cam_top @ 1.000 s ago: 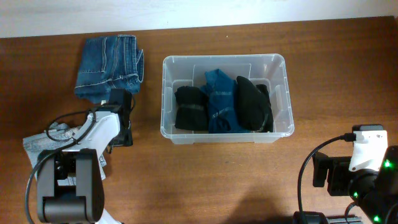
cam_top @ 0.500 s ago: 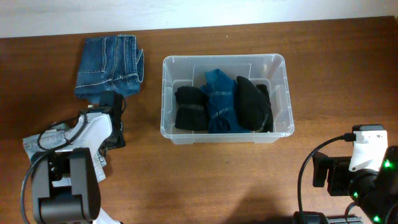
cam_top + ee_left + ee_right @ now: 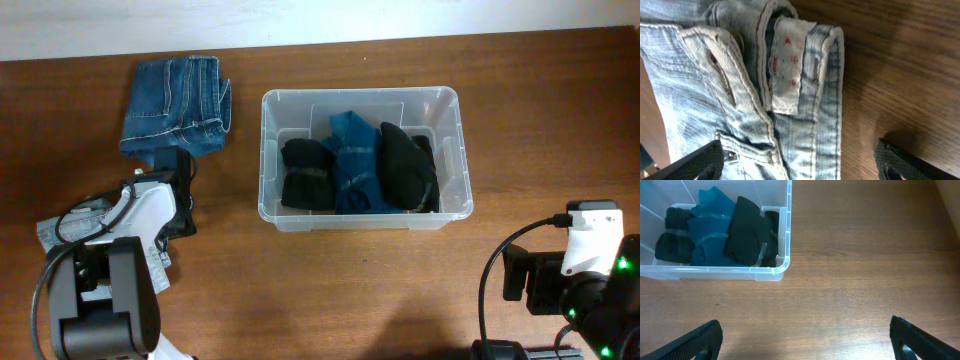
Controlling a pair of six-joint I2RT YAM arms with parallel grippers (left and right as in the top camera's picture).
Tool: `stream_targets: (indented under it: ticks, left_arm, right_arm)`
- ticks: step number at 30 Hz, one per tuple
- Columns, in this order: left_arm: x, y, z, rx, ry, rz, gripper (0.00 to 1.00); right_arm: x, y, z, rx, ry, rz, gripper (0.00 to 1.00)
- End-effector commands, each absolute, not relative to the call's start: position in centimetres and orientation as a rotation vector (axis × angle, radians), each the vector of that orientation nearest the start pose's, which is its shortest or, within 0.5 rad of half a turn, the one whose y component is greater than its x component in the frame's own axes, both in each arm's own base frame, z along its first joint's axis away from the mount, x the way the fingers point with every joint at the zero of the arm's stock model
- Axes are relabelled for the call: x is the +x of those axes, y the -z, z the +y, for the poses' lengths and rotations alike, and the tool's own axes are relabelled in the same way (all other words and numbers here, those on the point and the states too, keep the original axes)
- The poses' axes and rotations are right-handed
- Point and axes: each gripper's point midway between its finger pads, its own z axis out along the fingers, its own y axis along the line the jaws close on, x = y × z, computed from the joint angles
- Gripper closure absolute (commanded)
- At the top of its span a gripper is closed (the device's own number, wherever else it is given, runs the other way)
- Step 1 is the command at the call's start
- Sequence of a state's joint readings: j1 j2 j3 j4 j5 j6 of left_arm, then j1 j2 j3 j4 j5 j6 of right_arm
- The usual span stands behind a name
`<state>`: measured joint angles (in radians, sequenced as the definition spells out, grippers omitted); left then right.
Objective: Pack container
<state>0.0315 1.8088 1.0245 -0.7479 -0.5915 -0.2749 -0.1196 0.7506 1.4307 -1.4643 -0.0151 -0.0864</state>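
The clear plastic container (image 3: 445, 105) stands in the middle of the table and holds two black folded garments and a teal one (image 3: 354, 160). It also shows in the right wrist view (image 3: 782, 265). Folded blue jeans (image 3: 175, 105) lie at the far left. My left gripper (image 3: 800, 167) is open, its fingers spread over the edge of the pale jeans (image 3: 740, 100) at the near left, one finger over denim and the other over bare wood. My right gripper (image 3: 805, 342) is open and empty above bare table at the near right.
A pair of pale jeans (image 3: 65, 230) lies at the left by the left arm's base. Cables run beside both arm bases. The wooden table (image 3: 350, 290) runs to a pale wall at the far edge.
My left gripper has moved a little to the left. The right arm has not moved.
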Motion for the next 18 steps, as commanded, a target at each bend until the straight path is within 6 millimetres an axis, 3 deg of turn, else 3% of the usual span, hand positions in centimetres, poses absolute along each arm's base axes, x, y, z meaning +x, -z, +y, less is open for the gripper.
stream_targets:
  ticks: [1,5,9,13,18]
  left_arm:
    - [30.1,-1.8,10.7,-0.487,-0.881,2.865,0.07]
    - [30.8,-2.1,10.6,-0.494,-0.854,2.846,0.07]
    - [32.3,-4.0,10.0,-0.51,-0.763,2.812,0.07]
    - [34.6,-8.9,9.0,-0.551,-0.6,2.724,0.06]
    - [35.1,-16.5,8.9,-0.743,-0.327,2.511,0.04]
  right_arm:
    - [15.2,-32.5,-1.6,0.03,0.094,2.337,0.02]
    - [15.2,-32.5,-1.6,0.03,0.094,2.337,0.02]
    - [15.2,-32.5,-1.6,0.03,0.094,2.337,0.02]
    - [15.2,-32.5,-1.6,0.03,0.094,2.337,0.02]
    - [15.2,-32.5,-1.6,0.03,0.094,2.337,0.02]
